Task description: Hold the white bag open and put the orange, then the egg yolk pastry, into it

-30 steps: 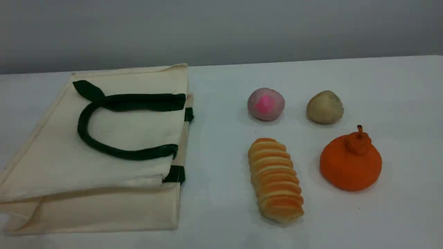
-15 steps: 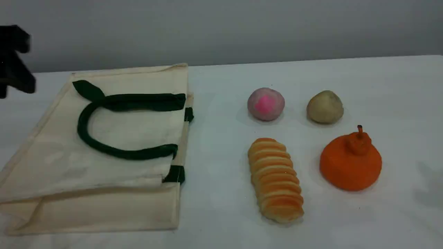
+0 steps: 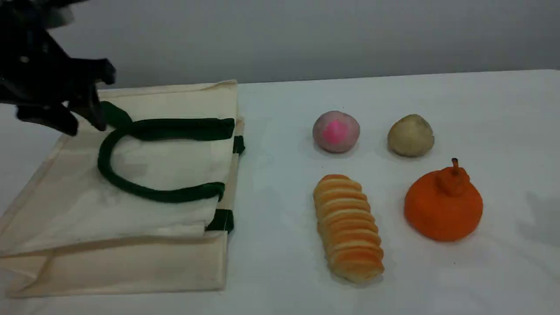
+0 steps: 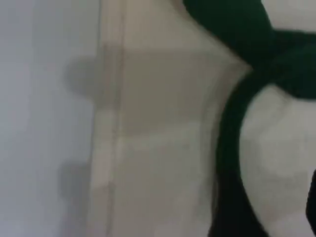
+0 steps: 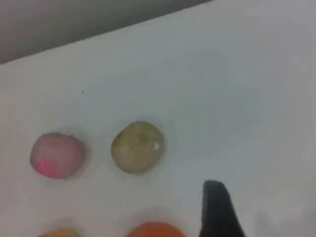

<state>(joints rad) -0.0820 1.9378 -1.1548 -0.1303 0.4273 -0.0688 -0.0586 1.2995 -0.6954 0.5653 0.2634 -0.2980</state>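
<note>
The white bag (image 3: 166,166) lies flat on the left of the table, its dark green handle (image 3: 131,188) looped on top. My left gripper (image 3: 81,122) hovers open over the bag's far left corner, beside the handle's end. The left wrist view shows blurred bag cloth (image 4: 158,123) and handle (image 4: 232,128) close below. On the right sit the orange (image 3: 442,210) and, behind it, the egg yolk pastry (image 3: 410,135). The right gripper is outside the scene view. Its wrist view shows one dark fingertip (image 5: 217,207) above the table, holding nothing, near the pastry (image 5: 137,147) and the orange (image 5: 155,229).
A ball with a pink centre (image 3: 336,131) sits left of the pastry. In front of it lies a ridged golden bread roll (image 3: 348,227). The grey wall rises behind the table's far edge. A faint shadow falls on the table at the far right (image 3: 542,218).
My left gripper has entered from the left edge and moved right, over the bag's far corner. A shadow has appeared on the table at the far right. The foods have not moved.
</note>
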